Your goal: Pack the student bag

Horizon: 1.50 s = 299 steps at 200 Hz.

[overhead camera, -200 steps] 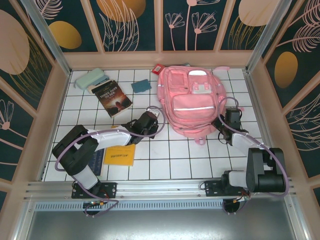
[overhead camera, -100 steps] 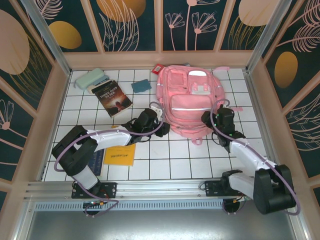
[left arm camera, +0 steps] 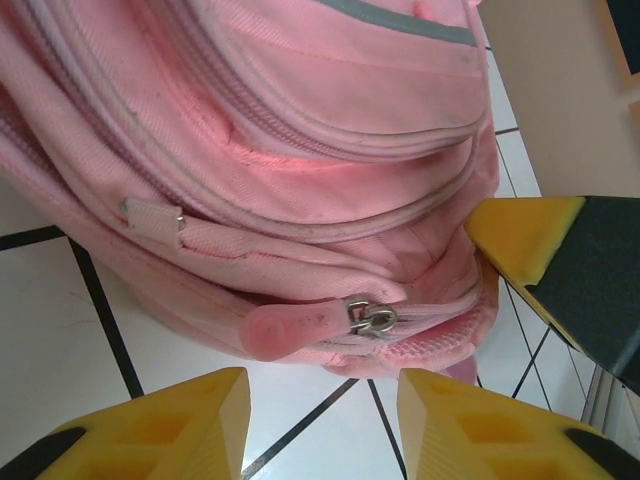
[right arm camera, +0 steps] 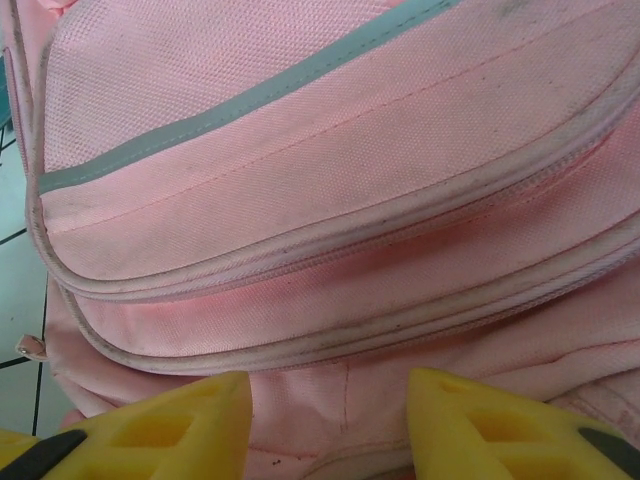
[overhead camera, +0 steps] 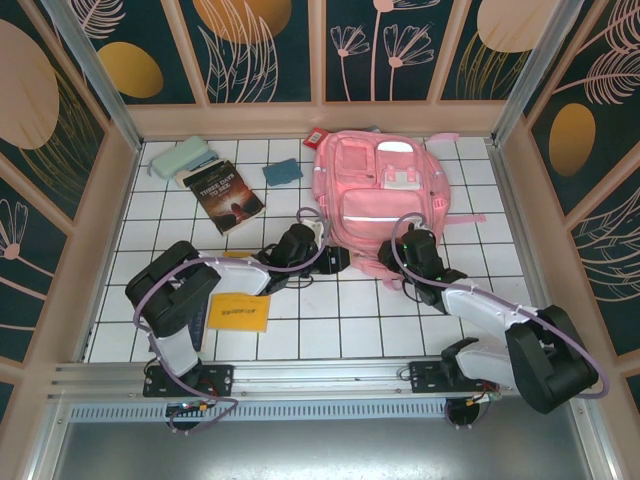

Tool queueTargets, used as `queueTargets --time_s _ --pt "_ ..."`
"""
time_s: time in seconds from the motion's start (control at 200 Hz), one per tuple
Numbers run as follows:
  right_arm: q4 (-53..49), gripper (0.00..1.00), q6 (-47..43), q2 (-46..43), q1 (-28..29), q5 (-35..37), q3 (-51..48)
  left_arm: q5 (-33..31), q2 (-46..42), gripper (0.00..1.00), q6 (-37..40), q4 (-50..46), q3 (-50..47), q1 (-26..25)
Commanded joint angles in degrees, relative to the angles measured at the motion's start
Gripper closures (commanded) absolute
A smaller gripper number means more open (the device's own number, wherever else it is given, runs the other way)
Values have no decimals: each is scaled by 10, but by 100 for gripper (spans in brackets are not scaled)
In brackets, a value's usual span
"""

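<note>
White tiles with dark grid lines are forming the desk (overhead camera: 330,320), and patterned panels are walling it in. The student bag (overhead camera: 385,205) is lying flat at the far centre, front pockets facing up.

The left claw (left arm camera: 320,395) is hovering open and empty at the bag's near-left corner, with the pink zip pull (left arm camera: 300,325) lying just beyond the gap between its fingers. The right claw (right arm camera: 330,400) is likewise gaping and empty, close against the bag's near edge.

Hazards:
- The pull is resting flat on soft fabric, so closing fingers are likely to be pinching cloth instead, or slipping off.
- Nothing is anchoring the bag, so tugging the zip is likely to be dragging the whole bag.
- Both claws are working near each other, risking collision.
</note>
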Motion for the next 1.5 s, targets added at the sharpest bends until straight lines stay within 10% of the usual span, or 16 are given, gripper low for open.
queueTargets --time_s 0.0,0.766,1.066,1.491 --pt "16 55 13 13 10 6 -10 4 17 55 -30 28 8 -1" --pt "13 55 15 10 12 11 -11 12 40 64 -32 77 34 0" --pt "16 55 18 15 15 11 -11 33 72 48 -75 71 46 12" --pt "19 55 19 18 18 14 -14 19 81 70 -89 87 46 15"
